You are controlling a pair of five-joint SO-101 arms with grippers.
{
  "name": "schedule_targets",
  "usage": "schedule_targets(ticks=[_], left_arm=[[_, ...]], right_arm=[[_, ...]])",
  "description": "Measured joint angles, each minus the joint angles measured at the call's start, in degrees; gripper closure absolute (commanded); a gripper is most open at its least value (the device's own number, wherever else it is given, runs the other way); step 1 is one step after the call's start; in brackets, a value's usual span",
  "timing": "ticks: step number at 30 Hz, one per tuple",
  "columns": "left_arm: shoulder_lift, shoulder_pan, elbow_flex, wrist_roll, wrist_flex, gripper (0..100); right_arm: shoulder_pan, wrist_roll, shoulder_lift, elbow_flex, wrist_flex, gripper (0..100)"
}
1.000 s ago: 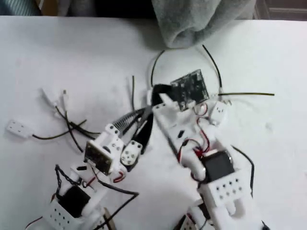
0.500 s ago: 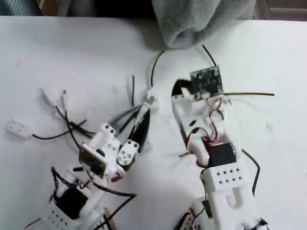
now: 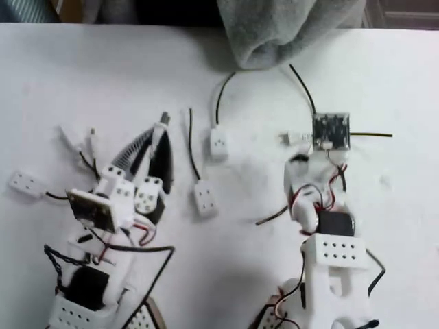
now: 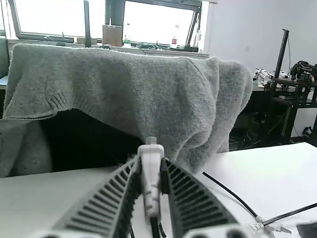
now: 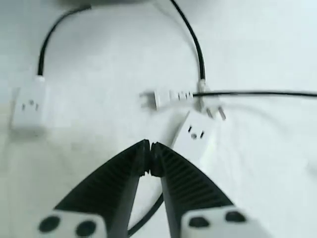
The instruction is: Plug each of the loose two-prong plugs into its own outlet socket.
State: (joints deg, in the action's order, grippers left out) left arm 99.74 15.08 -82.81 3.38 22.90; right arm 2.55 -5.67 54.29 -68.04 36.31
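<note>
Left jaws clamped on a white held plug (image 4: 150, 171), its tip toward the grey sweater (image 4: 114, 94). Right jaws together, gripping nothing, low over the table (image 3: 82, 68) just beside the right-hand socket (image 5: 194, 135) and a loose plug (image 5: 168, 96). Upper socket (image 3: 218, 142) and lower socket (image 3: 204, 197) lie between the arms. Far-left socket (image 3: 25, 184) lies well apart.

Two white robot arms reach in from the near edge. The left arm (image 3: 103, 205) angles far and to the right, and its left gripper (image 4: 150, 161) pinches a white plug (image 4: 150, 173) between ribbed fingers. The right arm (image 3: 328, 253) points straight toward the far side, with its right gripper (image 5: 149, 148) closed and holding nothing.
</note>
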Motion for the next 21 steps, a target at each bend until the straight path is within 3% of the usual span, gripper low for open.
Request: schedule_targets(ticks=[5,8,16,21], left_arm=[[-18.73,-2.37,13.27,0.18,1.49,98],[-32.97,-2.55,25.14,0.00,7.82,98],[-62.33,1.05,59.43,-18.02,35.60,98],[-70.51,2.37,70.33,-28.48,45.71,98]], right_arm=[[0.70,0.00,0.00,-5.71,0.00,97.4],[2.02,0.00,0.00,-8.62,-1.32,97.4],[5.98,0.00,0.00,-10.64,-6.51,97.4],[7.74,0.00,0.00,-10.64,-6.51,97.4]])
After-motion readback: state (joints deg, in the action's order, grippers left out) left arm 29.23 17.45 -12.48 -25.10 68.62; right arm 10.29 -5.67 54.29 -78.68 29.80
